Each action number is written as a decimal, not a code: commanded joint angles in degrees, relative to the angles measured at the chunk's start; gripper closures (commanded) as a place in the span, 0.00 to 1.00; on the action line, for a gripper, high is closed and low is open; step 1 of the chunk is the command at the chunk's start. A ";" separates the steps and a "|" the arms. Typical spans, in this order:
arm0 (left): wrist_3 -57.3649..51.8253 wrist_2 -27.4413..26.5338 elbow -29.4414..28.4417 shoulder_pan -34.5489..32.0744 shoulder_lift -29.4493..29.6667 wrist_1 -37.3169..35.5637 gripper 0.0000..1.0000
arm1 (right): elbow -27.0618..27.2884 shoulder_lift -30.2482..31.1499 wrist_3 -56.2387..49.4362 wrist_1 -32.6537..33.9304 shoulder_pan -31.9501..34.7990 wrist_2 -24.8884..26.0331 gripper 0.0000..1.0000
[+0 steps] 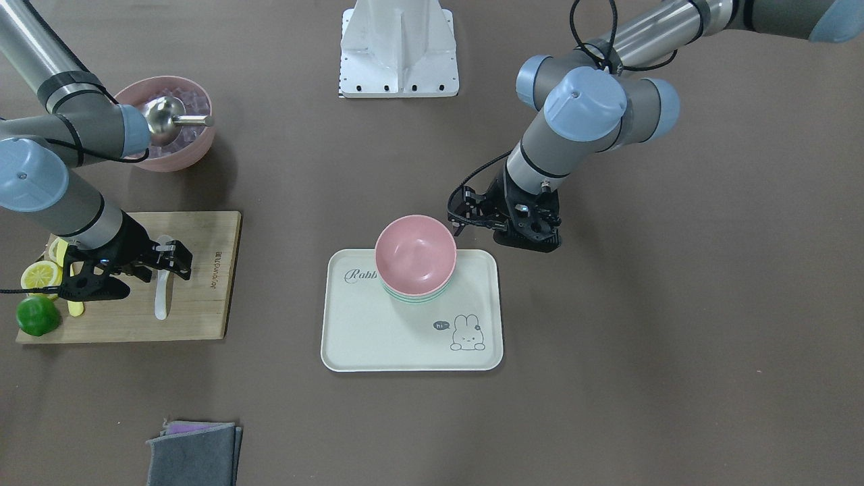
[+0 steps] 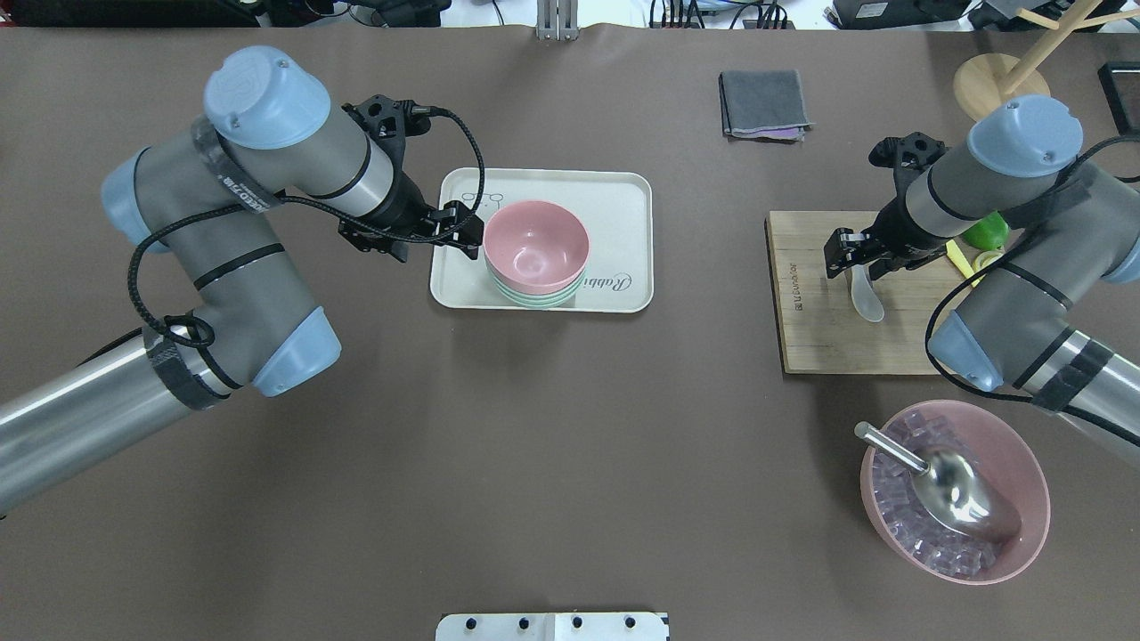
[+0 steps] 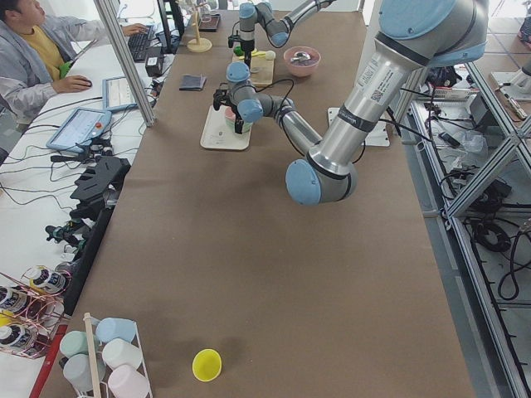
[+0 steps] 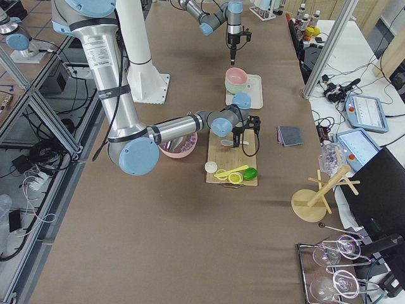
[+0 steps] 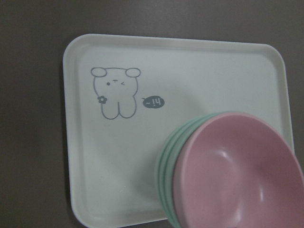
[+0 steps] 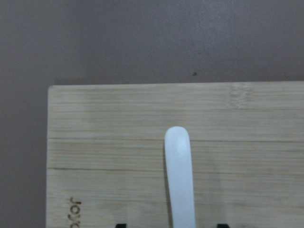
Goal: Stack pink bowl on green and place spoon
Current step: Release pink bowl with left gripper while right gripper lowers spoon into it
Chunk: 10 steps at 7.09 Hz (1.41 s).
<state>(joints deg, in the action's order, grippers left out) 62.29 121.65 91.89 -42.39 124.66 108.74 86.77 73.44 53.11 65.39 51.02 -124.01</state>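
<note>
- One pink bowl [image 2: 536,245] is nested upright on top of the stack of green bowls [image 5: 164,175]. At least two green rims show beneath it; the exact count cannot be told.
- The stack stands on one cream tray [image 2: 623,205], at its near edge, on the brown surface [image 2: 570,445].
- The left pincer [image 2: 463,231] is just beside the left side of the pink bowl. Its jaws are apart and hold nothing.
- One white spoon [image 2: 867,301] lies flat on one wooden board [image 2: 819,329], well apart to the right of the tray.
- The right pincer [image 2: 858,263] is low over the spoon handle. In the right wrist view, one fingertip [image 6: 121,224] shows on each side of the handle with a gap, so the jaws are spread and not gripping.
- One lime [image 1: 37,316] and two lemon halves [image 1: 40,275] rest at the board's right end.
- One larger pink bowl [image 2: 1024,463] of ice cubes, holding one metal scoop [image 2: 966,490], stands near of the board.
- One folded grey cloth [image 2: 764,102] lies far of the board.
</note>
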 commanded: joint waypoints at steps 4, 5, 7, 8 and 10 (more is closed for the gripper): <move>1.08 -0.89 11.78 -4.35 -12.30 -0.29 0.02 | 1.57 -8.27 12.47 1.05 -1.43 0.52 1.00; 1.17 -0.19 16.00 -6.11 -17.64 0.24 0.02 | 1.39 -12.32 19.15 1.05 -3.10 0.70 1.00; 1.08 -0.01 17.97 -8.40 -19.97 -0.37 0.02 | -0.35 -21.71 31.90 1.23 -8.01 7.08 1.00; 0.99 2.60 18.32 -9.72 -22.59 -0.29 0.02 | -4.89 -28.29 37.01 1.23 -9.08 8.16 1.00; -0.32 10.87 17.71 -13.24 -24.45 -0.29 0.02 | -11.08 -34.76 40.65 1.14 -11.28 11.67 1.00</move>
<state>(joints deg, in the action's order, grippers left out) 62.73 128.56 109.65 -53.99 101.72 108.43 78.77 42.23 91.26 66.60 41.27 -114.70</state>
